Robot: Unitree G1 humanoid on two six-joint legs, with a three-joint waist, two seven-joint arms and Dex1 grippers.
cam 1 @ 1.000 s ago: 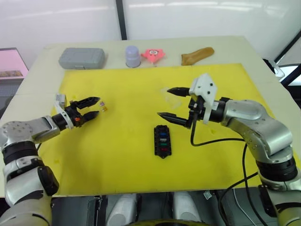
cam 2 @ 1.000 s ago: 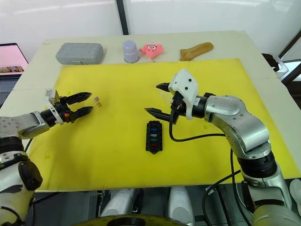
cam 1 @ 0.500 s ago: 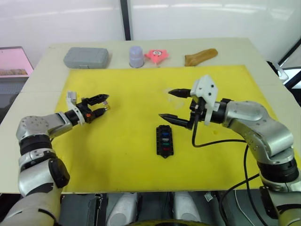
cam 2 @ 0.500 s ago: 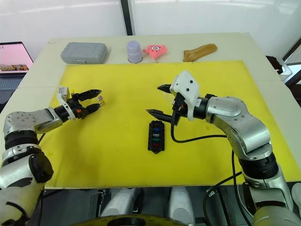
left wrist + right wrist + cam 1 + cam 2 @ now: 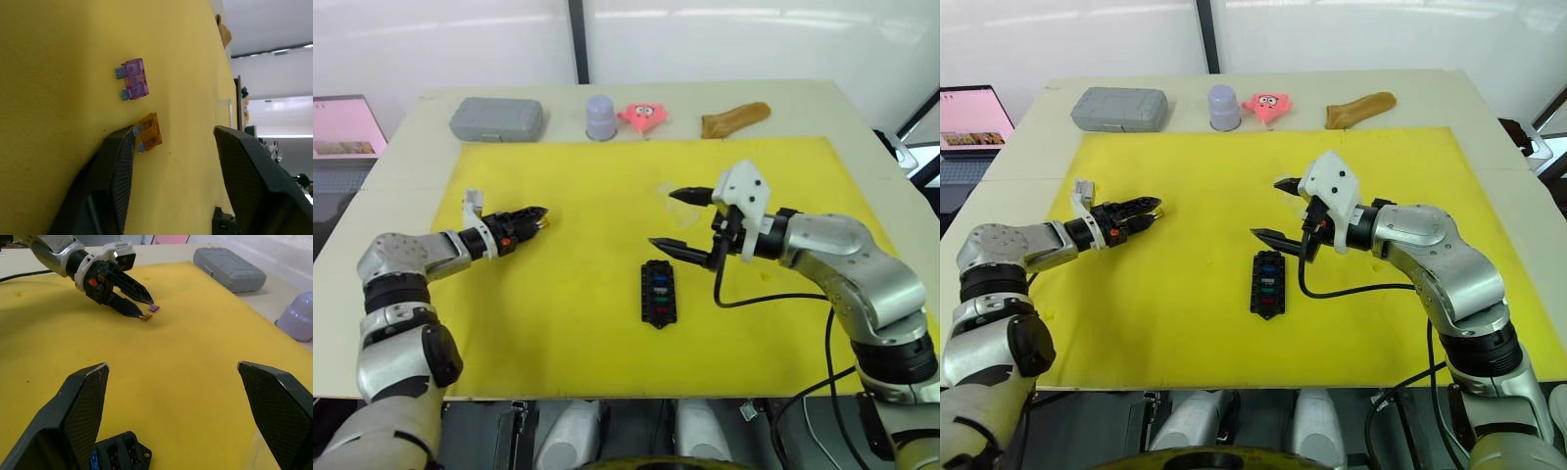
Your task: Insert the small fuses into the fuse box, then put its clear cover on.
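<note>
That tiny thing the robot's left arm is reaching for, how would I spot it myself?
Start at the yellow mat and follow the left end effector to its fingertips. Two small fuses lie there side by side; the orange fuse is the one touching a fingertip, while its purple neighbour lies apart from it.

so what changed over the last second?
The left gripper reached forward to the two loose fuses; its open fingers now straddle the orange fuse, one fingertip touching it, the purple fuse just beyond. Nothing gripped. The right gripper stays open above the fuse box, which hasn't moved.
</note>
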